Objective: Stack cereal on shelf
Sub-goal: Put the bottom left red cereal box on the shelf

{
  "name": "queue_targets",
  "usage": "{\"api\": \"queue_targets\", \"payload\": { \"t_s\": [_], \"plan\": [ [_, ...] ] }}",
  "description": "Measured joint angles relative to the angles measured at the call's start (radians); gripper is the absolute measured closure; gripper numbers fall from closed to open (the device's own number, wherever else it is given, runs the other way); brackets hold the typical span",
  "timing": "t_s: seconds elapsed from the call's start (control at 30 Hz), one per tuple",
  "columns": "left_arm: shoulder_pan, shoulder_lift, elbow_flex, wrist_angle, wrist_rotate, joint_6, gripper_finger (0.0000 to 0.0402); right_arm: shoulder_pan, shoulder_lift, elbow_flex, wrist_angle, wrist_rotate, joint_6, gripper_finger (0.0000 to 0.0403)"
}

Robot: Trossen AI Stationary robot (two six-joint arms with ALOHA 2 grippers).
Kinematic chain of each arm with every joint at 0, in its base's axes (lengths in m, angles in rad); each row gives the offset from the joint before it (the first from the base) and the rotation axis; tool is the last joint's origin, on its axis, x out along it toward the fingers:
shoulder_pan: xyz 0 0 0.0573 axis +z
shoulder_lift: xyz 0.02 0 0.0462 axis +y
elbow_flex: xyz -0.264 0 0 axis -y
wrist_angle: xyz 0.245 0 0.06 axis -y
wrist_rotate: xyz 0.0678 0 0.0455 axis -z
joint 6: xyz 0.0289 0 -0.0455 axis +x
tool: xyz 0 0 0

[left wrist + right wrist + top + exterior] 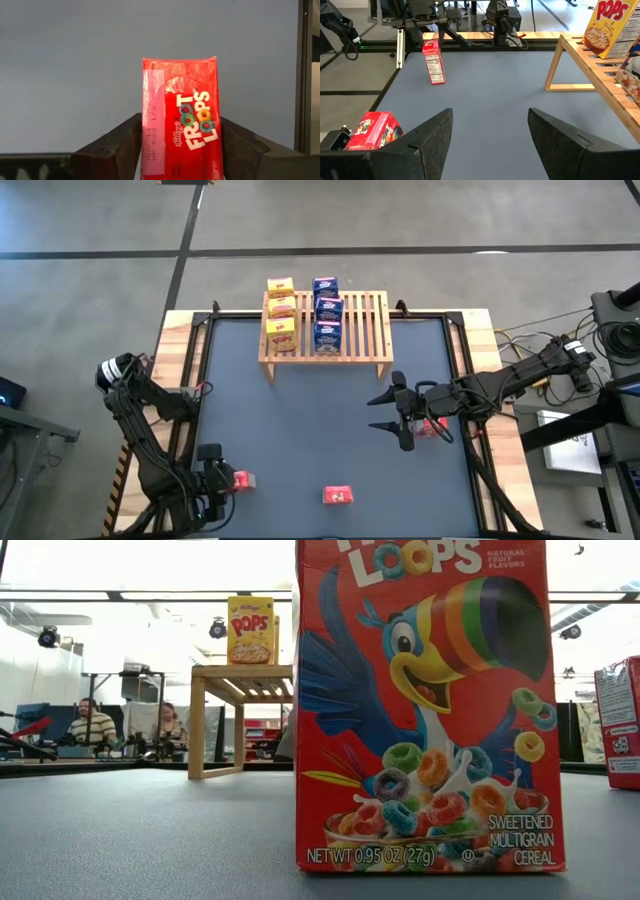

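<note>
Small cardboard cereal boxes: judged light, stiff enough but crushable, with slick printed faces; best pinched across the narrow sides, gently.

Left claw point(228, 479) sat at the table's point(300, 420) near-left corner, fingers point(112, 147) closed against both sides of a red box point(182, 117).

Right claw point(392, 418) hovered mid-right, spread wide, holding nothing; second red box point(434, 427) lay just beside it, outside the fingers.

Third red box point(338, 496) stood alone near the front edge.

Three yellow boxes point(281, 310) and three blue boxes point(327, 310) were already on the shelf point(372, 330); its right-hand slats were bare.
</note>
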Motion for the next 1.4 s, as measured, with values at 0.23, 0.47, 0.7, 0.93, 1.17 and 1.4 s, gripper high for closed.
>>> {"api": "queue_targets", "payload": {
  "t_s": [0.23, 0.47, 0.7, 0.93, 1.17, 1.4],
  "plan": [
    [0.0, 0.0, 0.0, -0.001, -0.001, 0.002, 0.0236, 0.0, 0.0, 0.0, 0.0, 0.0, 0.0, 0.0156],
    [0.001, -0.025, 0.0, 0.0, -0.015, 0.032, 0.0242, 0.0, 0.0, -0.001, 0.039, 0.0, 0.0, 0.0156],
    [0.007, -0.086, 0.0, 0.002, -0.148, 0.112, 0.0242, 0.0, 0.03, -0.001, 0.168, -0.001, -0.029, 0.0156],
    [0.031, -0.177, 0.0, 0.062, -0.311, 0.266, 0.0242, 0.0, 0.197, -0.001, 0.356, -0.036, -0.13, 0.0156],
    [0.108, -0.235, 0.0, 0.113, -0.354, 0.387, 0.0242, 0.0, 0.392, 0.0, 0.606, -0.035, -0.174, 0.0156],
    [0.205, -0.23, 0.0, 0.17, -0.354, 0.491, 0.0242, 0.0, 0.535, 0.042, 0.773, -0.027, -0.188, 0.0156]
  ]
}}
